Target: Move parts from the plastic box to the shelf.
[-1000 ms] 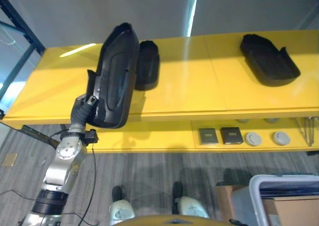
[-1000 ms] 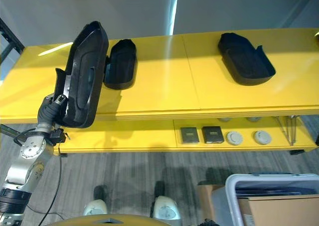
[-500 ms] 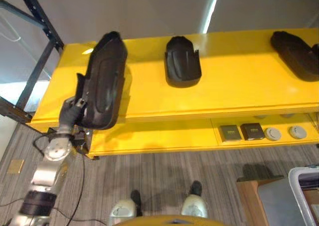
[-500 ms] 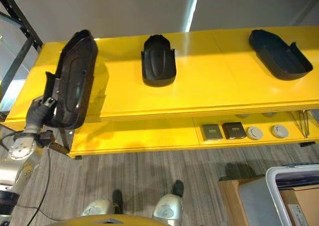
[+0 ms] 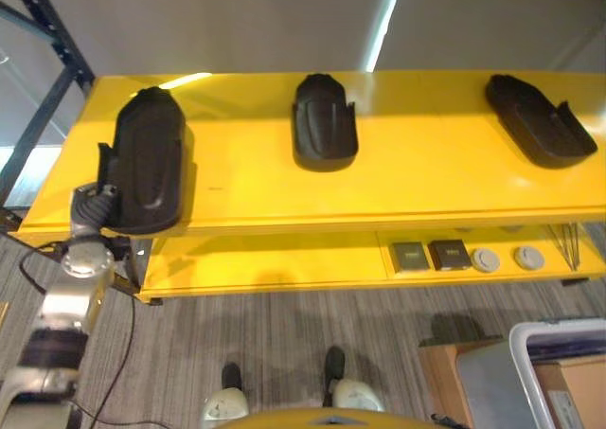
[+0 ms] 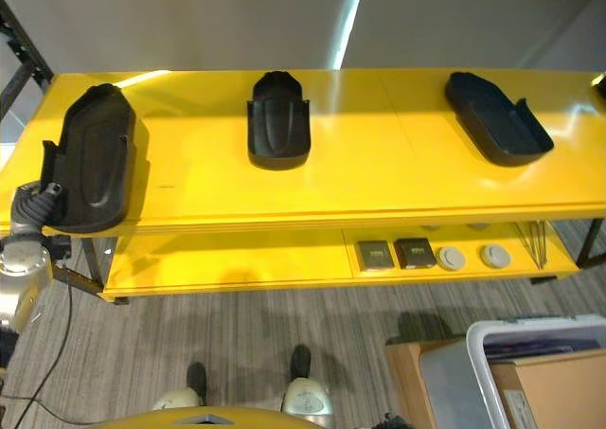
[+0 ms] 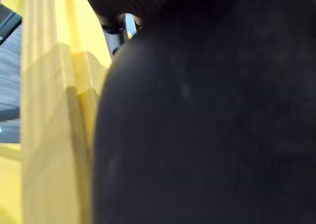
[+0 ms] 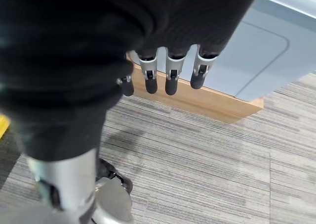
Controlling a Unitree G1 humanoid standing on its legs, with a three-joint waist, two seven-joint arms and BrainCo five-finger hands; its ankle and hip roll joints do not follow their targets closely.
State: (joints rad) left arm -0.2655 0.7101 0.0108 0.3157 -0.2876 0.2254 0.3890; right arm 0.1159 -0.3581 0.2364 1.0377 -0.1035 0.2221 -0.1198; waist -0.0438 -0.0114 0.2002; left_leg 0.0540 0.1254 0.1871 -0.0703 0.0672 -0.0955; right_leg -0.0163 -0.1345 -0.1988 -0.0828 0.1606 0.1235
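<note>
A: Long black moulded plastic part (image 5: 147,164)?
B: Yellow shelf (image 5: 417,173), nine o'clock end, just above it, not yet laid flat for stable rest; left hand (image 5: 93,205) beneath, grasp unreadable.
A: Right hand (image 8: 168,68)?
B: Fingers relaxed, empty, idle beside grey plastic box (image 8: 256,46).

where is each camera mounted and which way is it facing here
Left eye view: on the head, looking down at the yellow shelf; left hand at the leftmost black part.
Right eye view: beside it, same shelf and three parts.
Left wrist view: against that part's dark surface, shelf edge beside it.
Right wrist view: looks down past the right hand, fingers hanging relaxed, at the plastic box and carpet.
</note>
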